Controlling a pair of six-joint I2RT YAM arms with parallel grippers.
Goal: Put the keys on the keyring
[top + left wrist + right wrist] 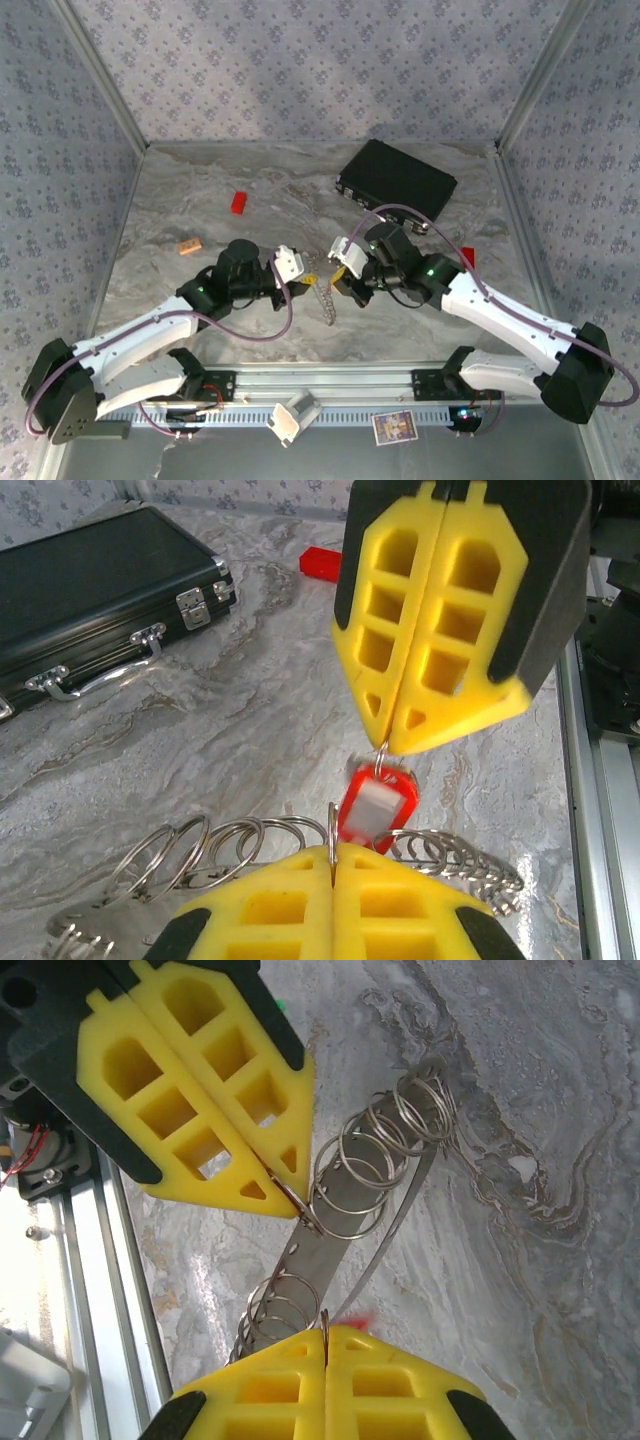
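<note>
Keyring (322,296) hangs above the counter (180,200) between the two arms: a flat metal strip carrying a row of split rings. In the top view its long axis runs from upper left to lower right, nearly up the frame. In the right wrist view it slants from upper right to lower left.

The left pincer (333,852) is closed on one ring (345,1185) near the strip's middle. The right pincer (395,745) is closed on the thin wire loop of the red key (377,806), which hangs tag-down just above the rings.

Several things could go wrong. The wire loop is thin against the soft pads and could twist or slip out. If the ring's split does not part, the loop would skate past it. Any pull could swing the loose strip. The pincer tips sit close enough to bump.
</note>
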